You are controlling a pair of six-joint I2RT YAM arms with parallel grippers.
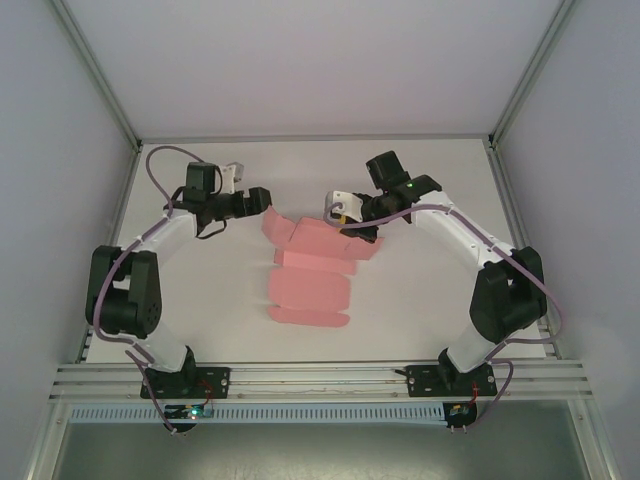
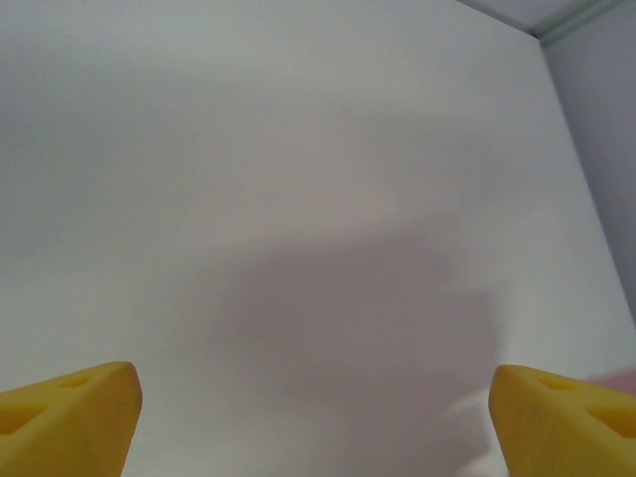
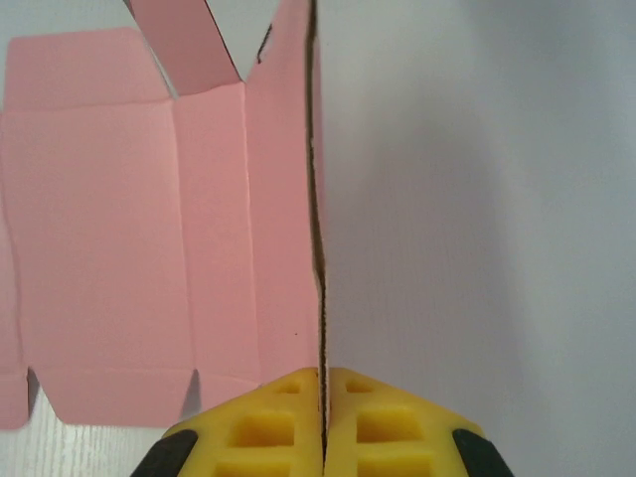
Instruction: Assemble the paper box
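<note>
The paper box (image 1: 310,275) is a pink die-cut sheet, partly folded, lying at the middle of the white table (image 1: 420,290). My right gripper (image 1: 348,224) is at the sheet's far right end. In the right wrist view it (image 3: 323,422) is shut on the thin edge of a raised panel of the paper box (image 3: 119,248), and the other panels lie flat to the left. My left gripper (image 1: 262,198) hovers by the sheet's far left corner. Its yellow fingers (image 2: 70,417) stand wide apart in the left wrist view, so the gripper (image 2: 318,427) is open with bare table between them.
Grey enclosure walls (image 1: 60,150) surround the table on three sides. Both arm bases are bolted to the aluminium rail (image 1: 320,378) along the near edge. Purple cables loop beside each arm.
</note>
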